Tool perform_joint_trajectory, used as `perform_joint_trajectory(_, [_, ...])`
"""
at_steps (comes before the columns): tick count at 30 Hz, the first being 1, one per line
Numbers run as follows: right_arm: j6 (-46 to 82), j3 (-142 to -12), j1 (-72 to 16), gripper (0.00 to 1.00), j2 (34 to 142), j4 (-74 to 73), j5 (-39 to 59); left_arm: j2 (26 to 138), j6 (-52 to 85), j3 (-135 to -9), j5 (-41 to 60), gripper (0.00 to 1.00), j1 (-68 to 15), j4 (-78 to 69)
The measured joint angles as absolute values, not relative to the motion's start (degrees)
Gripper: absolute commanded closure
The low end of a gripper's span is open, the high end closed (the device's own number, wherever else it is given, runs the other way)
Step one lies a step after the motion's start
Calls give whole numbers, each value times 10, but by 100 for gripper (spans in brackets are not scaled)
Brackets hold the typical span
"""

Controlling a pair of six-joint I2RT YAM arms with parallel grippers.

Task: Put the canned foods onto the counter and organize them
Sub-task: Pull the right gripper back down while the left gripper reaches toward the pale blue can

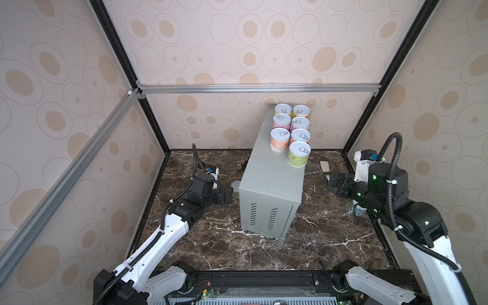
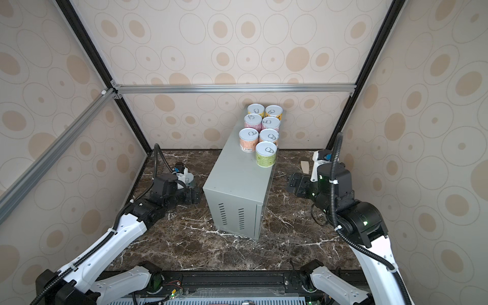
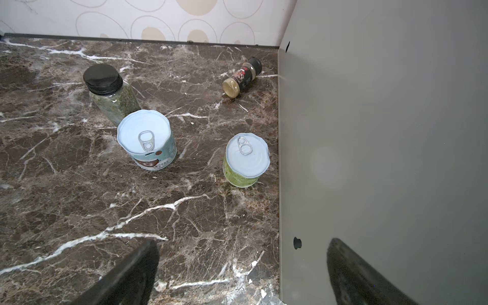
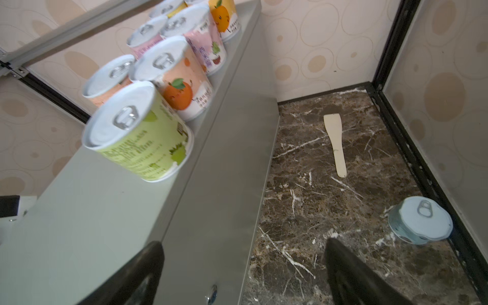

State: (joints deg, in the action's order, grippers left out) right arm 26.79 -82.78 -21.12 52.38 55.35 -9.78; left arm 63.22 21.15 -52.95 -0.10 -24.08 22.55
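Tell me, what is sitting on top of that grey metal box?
Seven tins stand upright on the far end of the grey box, in two rows, a green tin nearest the front. The back tins' labels are mostly covered by those in front.

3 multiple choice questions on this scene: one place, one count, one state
1. How many cans stand on the counter? A) five B) seven C) ten
2. Where does the wooden spatula lie? A) on the counter B) on the marble surface, right of the counter C) atop a can
3. The right gripper is: A) open, empty B) shut on a can C) shut on the spatula

1 B: seven lids show in both top views.
2 B: it lies flat on marble.
3 A: its jaws stand apart, nothing between.
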Motion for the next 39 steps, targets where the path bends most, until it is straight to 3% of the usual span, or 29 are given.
perform_joint_trajectory(7, [298,-658,-93,1,473,524,1,684,211,-549,6,1,-236,229])
perform_joint_trajectory(18, [335,-467,-77,1,439,436,60,764,206,-572,12,1,-235,227])
perform_joint_trajectory(39, [322,-397,-77,1,469,353,70,999,208,-740,36,1,-235,215])
